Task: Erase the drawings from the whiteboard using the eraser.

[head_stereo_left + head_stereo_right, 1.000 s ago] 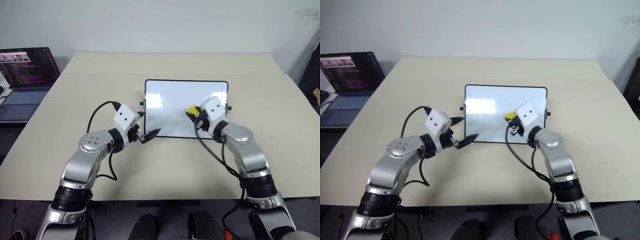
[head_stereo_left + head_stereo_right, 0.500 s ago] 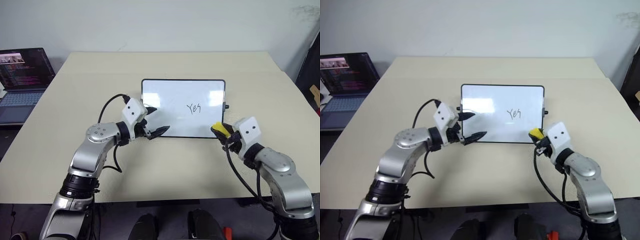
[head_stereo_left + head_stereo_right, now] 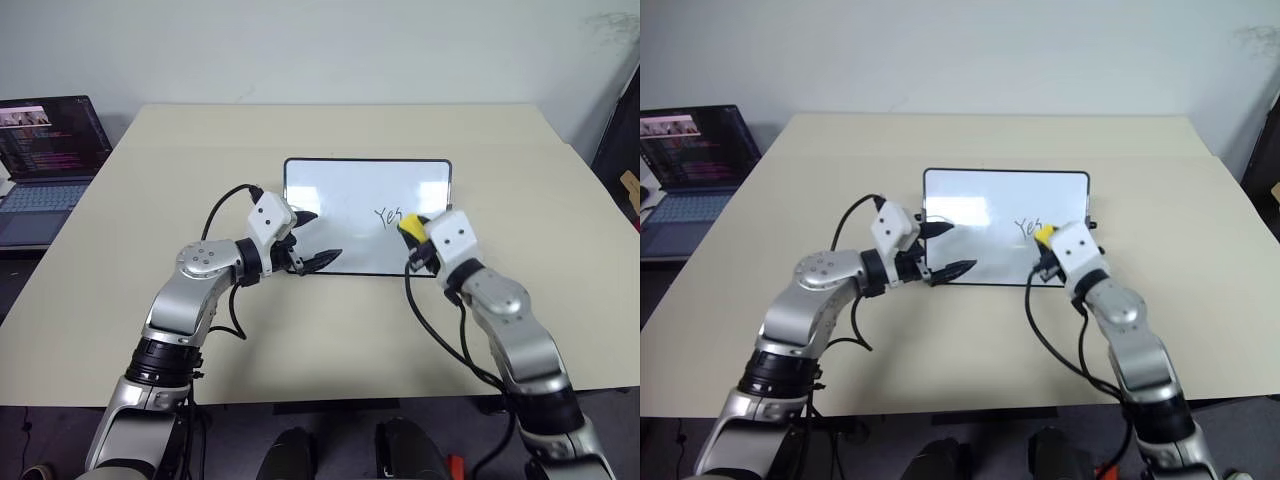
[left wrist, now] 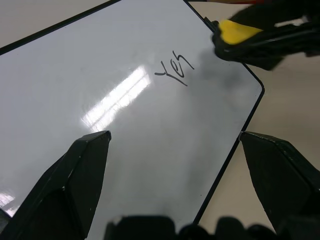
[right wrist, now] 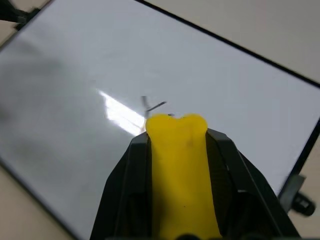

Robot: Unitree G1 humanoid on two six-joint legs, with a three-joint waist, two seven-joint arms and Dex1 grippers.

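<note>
The right gripper [image 3: 413, 236], two black fingers below a white wrist block, is clamped on the small bright yellow rectangular eraser [image 3: 411, 226], whose free end sticks out past the fingertips. In the right wrist view the eraser [image 5: 178, 165] sits squeezed between both black fingers [image 5: 129, 185], with its rounded tip over the glossy white surface of the small rectangular whiteboard with a thin black frame [image 3: 340, 190]. Just ahead of that yellow tip a few thin black strokes show on the board. In the head views the eraser lies just beside the thin black handwritten word "Yes" [image 3: 388, 215], on the word's right-hand end, over the board's right part and near its near-right corner. Whether the eraser presses on the surface or hangs just off it cannot be told.

The left gripper [image 3: 315, 238] stands with its two black fingers spread wide apart and nothing between them, at the board's left part; one fingertip [image 3: 303, 216] lies over the white surface and the other sits close to the board's near edge. In the left wrist view the "Yes" lies well beyond the spread fingers, with the yellow eraser in the other gripper past it.

The board stands tilted up on the beige rectangular table [image 3: 120, 260]. Far off to the left gripper's outer side, beyond the table's edge, stands an open dark laptop [image 3: 45, 150].
</note>
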